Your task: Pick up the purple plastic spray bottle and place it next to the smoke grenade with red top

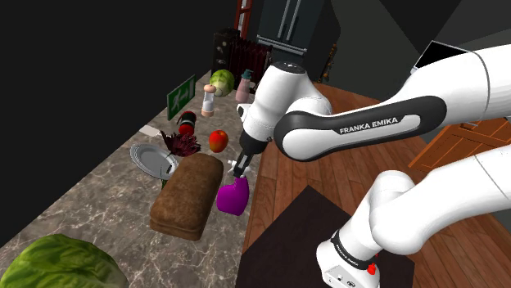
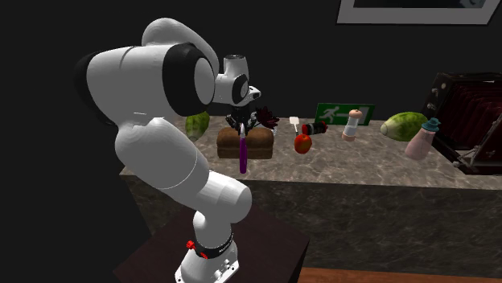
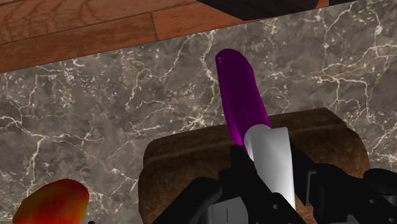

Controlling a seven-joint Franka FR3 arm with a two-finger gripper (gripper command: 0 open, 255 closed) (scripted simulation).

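Because the gripper (image 1: 239, 169) is clamped on the white head of the purple bottle (image 1: 233, 197), the hold sits at the narrowest, stiffest part. That is a sound spot, though smooth plastic there may slip or let the body swing. I judge the bottle light and rigid, so a moderate squeeze should do. It hangs just below the shoulder view's centre, at the counter (image 1: 98, 214) edge, close beside the brown loaf (image 1: 187, 198). Whether its base touches the stone I cannot tell. The grenade (image 1: 187, 124) — dark, red-topped — lies up and left of centre, near the green sign (image 1: 181, 96), well apart from the bottle, beyond the red fruit (image 1: 218, 141).
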